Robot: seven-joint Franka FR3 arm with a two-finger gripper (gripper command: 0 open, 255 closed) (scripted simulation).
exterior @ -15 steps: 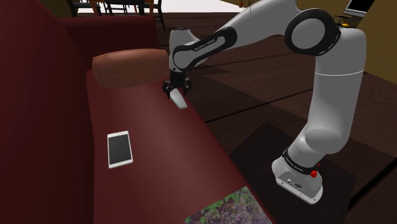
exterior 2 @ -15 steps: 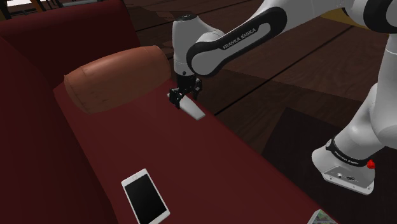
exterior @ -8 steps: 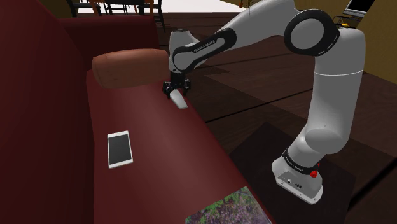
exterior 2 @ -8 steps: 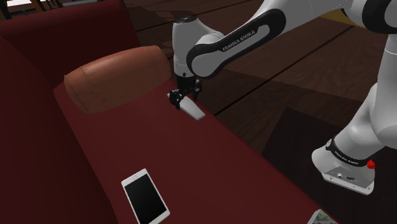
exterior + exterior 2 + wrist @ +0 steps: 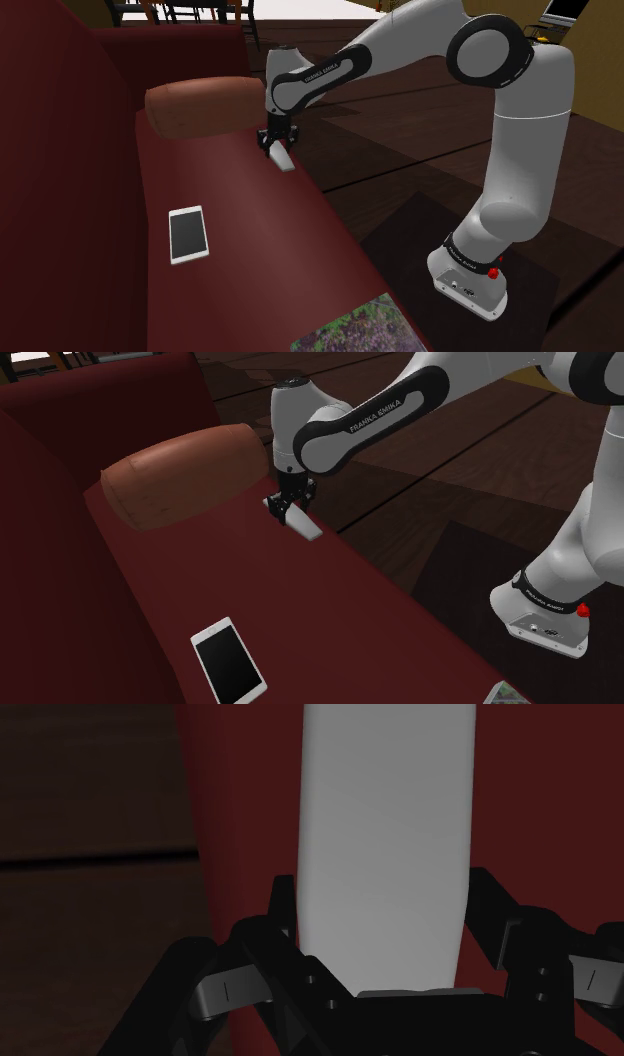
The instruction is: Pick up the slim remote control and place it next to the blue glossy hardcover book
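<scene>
A slim white remote control [image 5: 285, 159] [image 5: 305, 529] lies near the front edge of a dark red sofa seat [image 5: 250, 240], just in front of a brown bolster cushion. My black gripper [image 5: 274, 146] [image 5: 286, 510] points down at the remote's cushion-side end and is shut on it. In the wrist view the two fingers [image 5: 285, 909] press against the long sides of the remote [image 5: 385, 824]. A flat thing with a mottled green and purple cover [image 5: 360, 325] lies on the seat at the shoulder view's bottom edge.
The brown bolster cushion [image 5: 200, 105] [image 5: 175, 472] lies close behind the gripper. A white-framed tablet with a dark screen [image 5: 188, 234] [image 5: 229, 659] rests on the seat between the remote and the mottled cover. Dark wooden floor [image 5: 400, 150] borders the seat's front edge.
The fingers, which stood apart on either side of the remote, have come together onto it. The arm has hardly moved and the remote lies where it was.
</scene>
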